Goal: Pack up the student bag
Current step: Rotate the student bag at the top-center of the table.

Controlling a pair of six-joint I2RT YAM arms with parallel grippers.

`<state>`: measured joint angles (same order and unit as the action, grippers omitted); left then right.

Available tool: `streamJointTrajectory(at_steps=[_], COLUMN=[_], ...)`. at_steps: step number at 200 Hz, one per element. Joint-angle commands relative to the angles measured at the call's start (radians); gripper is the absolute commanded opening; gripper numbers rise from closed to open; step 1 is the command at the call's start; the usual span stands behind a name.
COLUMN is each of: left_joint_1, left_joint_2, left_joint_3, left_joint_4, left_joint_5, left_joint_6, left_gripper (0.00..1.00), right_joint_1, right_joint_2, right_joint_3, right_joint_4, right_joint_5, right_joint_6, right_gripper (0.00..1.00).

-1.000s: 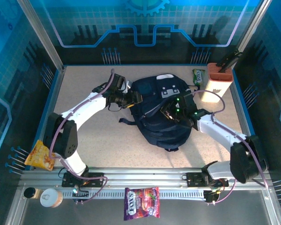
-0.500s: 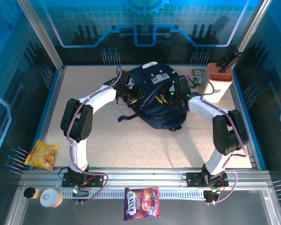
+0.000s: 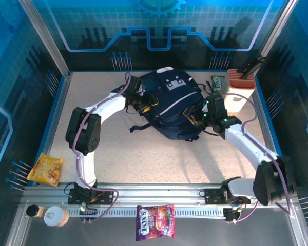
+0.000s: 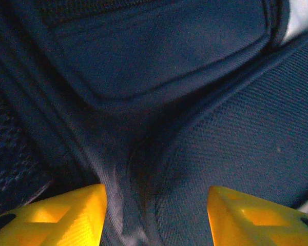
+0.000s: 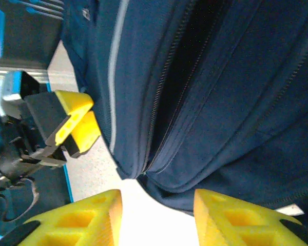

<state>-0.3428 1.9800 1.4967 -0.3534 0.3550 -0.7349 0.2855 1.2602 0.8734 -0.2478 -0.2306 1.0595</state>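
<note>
The student bag, dark navy with a thin white stripe and grey patches, lies at the back middle of the table. My left gripper is at its left side. In the left wrist view its yellow fingers stand apart over a bunched ridge of the bag's fabric. My right gripper is at the bag's right edge. In the right wrist view it stands open just short of the bag, with bare table between its fingers. A zip gap runs dark along the bag.
An orange-and-white container and a green packet stand at the back right. An orange snack bag lies at the left edge. A purple candy bag and a cup rest on the front rail.
The bag moved toward the back of the table and turned. My right gripper has opened and drawn back to the bag's right edge. The left gripper stays part open.
</note>
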Motion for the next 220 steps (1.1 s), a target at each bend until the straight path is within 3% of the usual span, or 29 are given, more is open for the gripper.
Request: streamJointTrajectory(at_steps=[1, 58, 106, 166, 196, 220], left_joint_1=[0.014, 0.021, 0.022, 0.024, 0.024, 0.028], left_joint_2=[-0.088, -0.082, -0.009, 0.061, 0.072, 0.06], left_joint_3=[-0.028, -0.036, 0.037, 0.11, 0.117, 0.11], left_joint_4=[0.001, -0.05, -0.072, -0.125, -0.106, -0.099], left_joint_5=[0.092, 0.113, 0.136, 0.106, 0.145, 0.163], left_joint_6=[0.017, 0.038, 0.046, 0.057, 0.04, 0.032], left_gripper=[0.56, 0.54, 0.49, 0.47, 0.34, 0.17], right_joint_1=[-0.003, 0.05, 0.084, 0.086, 0.086, 0.081], right_joint_2=[-0.063, -0.042, 0.021, 0.137, 0.2, 0.25], right_joint_3=[-0.009, 0.046, 0.072, 0.116, 0.156, 0.177], right_joint_4=[-0.107, -0.17, -0.178, -0.113, -0.101, -0.073], right_joint_5=[0.092, 0.162, 0.201, 0.142, 0.142, 0.134], right_joint_6=[-0.091, -0.163, -0.187, -0.207, -0.216, -0.225], right_gripper=[0.48, 0.7, 0.76, 0.85, 0.85, 0.83])
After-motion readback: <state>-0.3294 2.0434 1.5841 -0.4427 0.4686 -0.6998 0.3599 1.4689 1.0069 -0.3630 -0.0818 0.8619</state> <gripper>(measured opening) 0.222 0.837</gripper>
